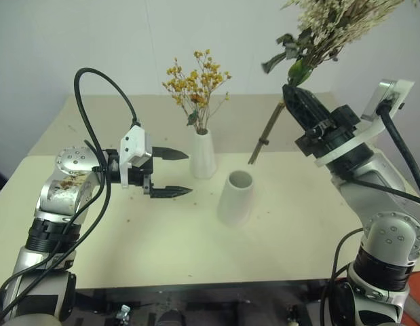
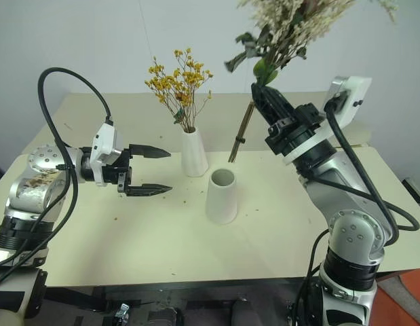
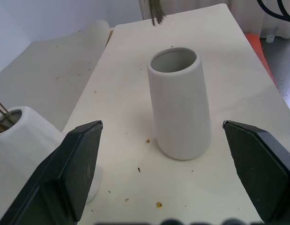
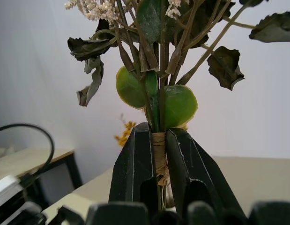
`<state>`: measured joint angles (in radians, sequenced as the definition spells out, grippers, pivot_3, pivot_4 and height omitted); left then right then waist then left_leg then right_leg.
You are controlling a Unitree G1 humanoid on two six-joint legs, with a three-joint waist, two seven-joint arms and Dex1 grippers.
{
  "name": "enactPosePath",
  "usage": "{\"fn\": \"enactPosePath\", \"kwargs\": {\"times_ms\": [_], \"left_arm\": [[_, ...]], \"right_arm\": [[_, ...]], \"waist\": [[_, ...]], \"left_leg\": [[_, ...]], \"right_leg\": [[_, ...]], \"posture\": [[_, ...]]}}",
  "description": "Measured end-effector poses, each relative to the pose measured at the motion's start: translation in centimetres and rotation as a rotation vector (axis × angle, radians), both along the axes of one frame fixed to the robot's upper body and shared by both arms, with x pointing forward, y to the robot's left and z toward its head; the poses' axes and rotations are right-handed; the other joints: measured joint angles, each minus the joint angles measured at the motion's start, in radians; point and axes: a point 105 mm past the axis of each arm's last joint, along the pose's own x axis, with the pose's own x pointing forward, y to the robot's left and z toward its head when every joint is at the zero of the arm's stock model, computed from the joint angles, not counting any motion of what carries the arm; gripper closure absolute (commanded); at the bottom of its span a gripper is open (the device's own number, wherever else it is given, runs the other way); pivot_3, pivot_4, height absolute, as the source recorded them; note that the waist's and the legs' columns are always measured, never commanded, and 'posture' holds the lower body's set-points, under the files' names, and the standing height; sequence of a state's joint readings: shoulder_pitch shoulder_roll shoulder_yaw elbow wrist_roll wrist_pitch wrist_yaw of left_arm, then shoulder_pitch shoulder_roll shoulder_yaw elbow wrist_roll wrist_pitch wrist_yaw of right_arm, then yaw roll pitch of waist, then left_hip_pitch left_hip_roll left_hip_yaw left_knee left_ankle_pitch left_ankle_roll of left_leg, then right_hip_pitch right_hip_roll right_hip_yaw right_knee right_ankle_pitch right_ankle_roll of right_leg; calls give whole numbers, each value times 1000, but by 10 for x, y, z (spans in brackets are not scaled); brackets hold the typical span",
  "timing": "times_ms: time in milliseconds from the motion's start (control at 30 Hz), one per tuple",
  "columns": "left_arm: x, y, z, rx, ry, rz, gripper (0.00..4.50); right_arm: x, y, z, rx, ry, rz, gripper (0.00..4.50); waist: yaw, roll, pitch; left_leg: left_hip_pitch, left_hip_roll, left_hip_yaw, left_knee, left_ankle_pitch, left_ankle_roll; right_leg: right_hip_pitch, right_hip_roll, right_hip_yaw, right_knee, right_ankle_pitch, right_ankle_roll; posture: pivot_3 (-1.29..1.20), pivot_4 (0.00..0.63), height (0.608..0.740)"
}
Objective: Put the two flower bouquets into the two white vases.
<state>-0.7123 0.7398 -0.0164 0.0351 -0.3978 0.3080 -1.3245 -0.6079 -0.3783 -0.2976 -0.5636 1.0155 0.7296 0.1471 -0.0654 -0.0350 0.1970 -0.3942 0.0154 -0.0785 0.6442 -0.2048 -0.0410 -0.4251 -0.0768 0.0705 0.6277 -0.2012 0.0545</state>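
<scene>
Nearest to you, the left end effector [image 1: 170, 173] hovers over the pale cream bench [image 1: 128, 238] with its two black fingers spread wide and nothing between them. It points toward the stout, wide-mouthed matte white vase [image 1: 236, 197], which stands upright and empty near the middle of the bench. Keep this arm where it is, apart from the vase, unless the vase begins to tip.

The right end effector [image 2: 265, 95] is raised above the bench and clamped tight on the fuller bouquet of cream sprigs and dark green leaves [image 2: 291, 27], gripping it at the twine binding. The stems [image 2: 241, 132] hang below the grip, tilted, and their ends seem to be behind and above the wide mouth, not yet over it. I think the good way is to turn the wrist first until the stems point straight down, then carry them over the centre of the mouth, and only then lower slowly. If the stems come in tilted, they may push the rim and the vase could fall.

Farther back, the slim, narrow-mouthed white vase [image 1: 203, 155] already holds the thin spray of tiny yellow-orange dried flowers [image 1: 196, 85]. It stands just beside the empty vase, so keep the leaves from brushing it.
</scene>
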Motion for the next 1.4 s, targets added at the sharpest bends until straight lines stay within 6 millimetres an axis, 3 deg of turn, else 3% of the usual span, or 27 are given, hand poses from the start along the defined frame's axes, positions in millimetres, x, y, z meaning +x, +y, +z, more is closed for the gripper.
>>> {"fn": "enactPosePath", "kwargs": {"times_ms": [300, 700, 1100, 1400], "left_arm": [[0, 0, 0, 0, -2, 0, 0], [1, 1, -1, -4, -16, 15, 0], [1, 2, -3, -5, -16, 20, 0], [1, 2, -3, -5, -28, 15, 0]], "right_arm": [[2, 16, -29, -55, 80, 49, 4296], [6, 17, -55, -75, 37, 10, 4296], [-8, 22, -65, -79, -21, 113, 98], [-8, 27, -89, -203, 14, 103, 17]], "waist": [[0, 0, 0], [1, 0, 0], [3, 0, 0], [3, 0, 0]], "left_leg": [[0, 0, 0, 0, 0, 0], [0, 0, 0, 0, 0, 0], [0, 0, 0, 0, 0, 0], [0, 0, 0, 0, 0, 0]], "right_leg": [[0, 0, 0, 0, 0, 0], [0, 0, 0, 0, -4, 6], [0, 0, 0, 0, -4, 7], [0, 0, 0, 0, -4, 7]], "posture": [[0, 150, 740], [0, 150, 740], [0, 150, 740], [0, 150, 740]]}}
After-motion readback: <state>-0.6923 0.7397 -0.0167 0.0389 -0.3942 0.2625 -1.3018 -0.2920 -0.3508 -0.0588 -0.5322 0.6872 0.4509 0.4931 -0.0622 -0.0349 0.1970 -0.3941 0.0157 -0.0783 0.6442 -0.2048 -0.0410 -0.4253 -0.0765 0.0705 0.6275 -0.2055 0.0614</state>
